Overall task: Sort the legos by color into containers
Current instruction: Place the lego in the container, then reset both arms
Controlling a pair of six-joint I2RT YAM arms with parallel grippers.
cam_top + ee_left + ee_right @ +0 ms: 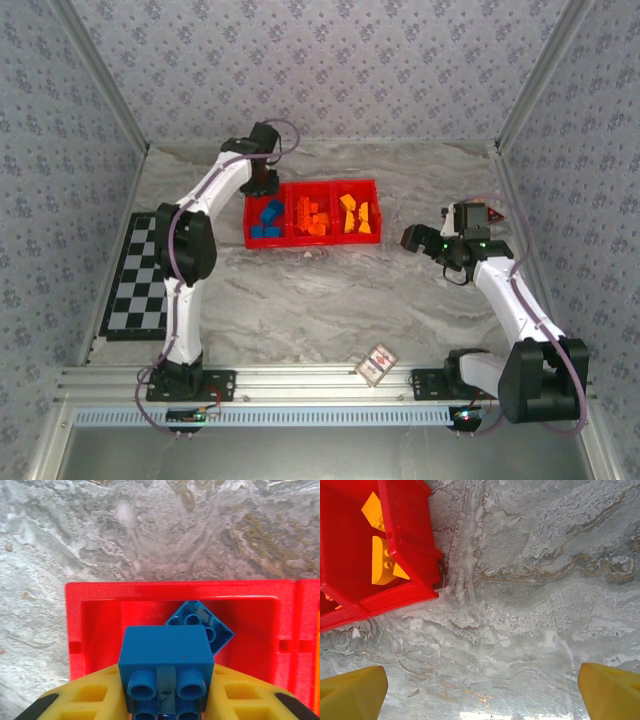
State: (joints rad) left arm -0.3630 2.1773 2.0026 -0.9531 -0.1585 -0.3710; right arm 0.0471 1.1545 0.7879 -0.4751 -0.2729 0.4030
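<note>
1. In the top view, the checkerboard (140, 275) is lying at the left edge of the marble table (330, 300). The left gripper (264, 186) is hanging over the far left corner of the red tray (312, 187).
2. The left wrist view is showing what the overhead view hides. The left gripper (166, 690) is clamping its yellow fingers (90, 700) on a blue brick (166, 652) over the left compartment. A second blue brick (200, 627) is lying tilted on the compartment floor just beyond it.
3. From above, blue bricks (268, 222) are sitting in the left compartment, orange-red bricks (312, 220) in the middle and yellow-orange bricks (356, 215) in the right.
4. A patterned card (378, 364) is lying near the right arm's base.
5. The right gripper (414, 239) is hovering over bare marble, well apart from the tray's right end. Its wrist view is showing the fingers (350, 692) spread wide and gripping nothing, with the tray's corner (410, 525) and yellow bricks (382, 560) at upper left.
</note>
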